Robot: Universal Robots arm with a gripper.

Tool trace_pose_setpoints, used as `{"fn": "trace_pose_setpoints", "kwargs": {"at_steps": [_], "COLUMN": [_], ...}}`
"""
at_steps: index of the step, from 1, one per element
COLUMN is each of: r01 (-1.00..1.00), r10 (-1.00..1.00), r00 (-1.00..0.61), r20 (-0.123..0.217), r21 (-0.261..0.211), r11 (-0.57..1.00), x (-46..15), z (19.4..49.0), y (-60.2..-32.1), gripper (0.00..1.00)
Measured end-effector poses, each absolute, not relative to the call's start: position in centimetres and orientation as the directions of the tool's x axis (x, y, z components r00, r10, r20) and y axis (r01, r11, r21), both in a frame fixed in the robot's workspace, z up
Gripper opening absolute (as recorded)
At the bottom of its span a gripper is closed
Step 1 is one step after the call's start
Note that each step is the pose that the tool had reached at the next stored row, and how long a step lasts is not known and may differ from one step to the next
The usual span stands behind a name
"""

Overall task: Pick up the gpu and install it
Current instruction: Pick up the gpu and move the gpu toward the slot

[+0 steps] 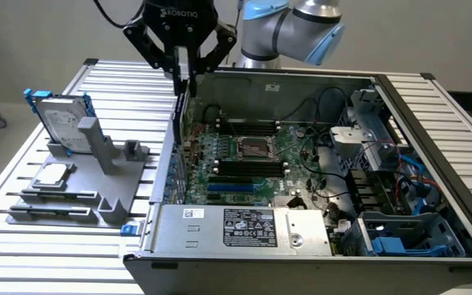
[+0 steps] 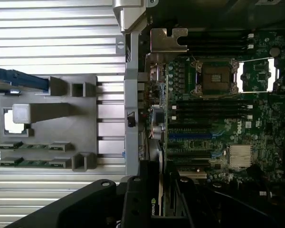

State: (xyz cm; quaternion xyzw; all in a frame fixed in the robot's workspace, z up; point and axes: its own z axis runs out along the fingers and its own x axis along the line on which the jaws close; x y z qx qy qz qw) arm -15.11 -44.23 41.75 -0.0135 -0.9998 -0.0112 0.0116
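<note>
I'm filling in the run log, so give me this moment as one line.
gripper: shut on graphics card | position: above open computer case, by its wall on the exterior view's left | card: not yet seated

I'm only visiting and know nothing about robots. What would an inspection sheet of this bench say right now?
Surface: ribbed aluminium table carrying an open grey metal computer case with a green motherboard inside.
Job's things: thin green-and-black gpu card, held on edge near the case's wall on the exterior view's left, not seated in the motherboard.
Clutter: grey plastic holder with a silver hard drive in a blue frame and a small square silver processor chip.
Grippers: black two-finger gripper shut on the gpu card.
Cables: black cables and blue cables inside the case.
Surroundings: plain grey wall.
</note>
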Motion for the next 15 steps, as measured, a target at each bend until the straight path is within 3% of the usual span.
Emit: {"fn": "trace_pose_setpoints", "kwargs": {"at_steps": [15], "r01": [0.027], "r10": [0.027], "r00": [-0.999], "r20": [0.023], "r21": [0.01], "r11": [1.0], "x": [-8.3], "z": [39.0], "y": [-43.0], "gripper": [0.27]}}
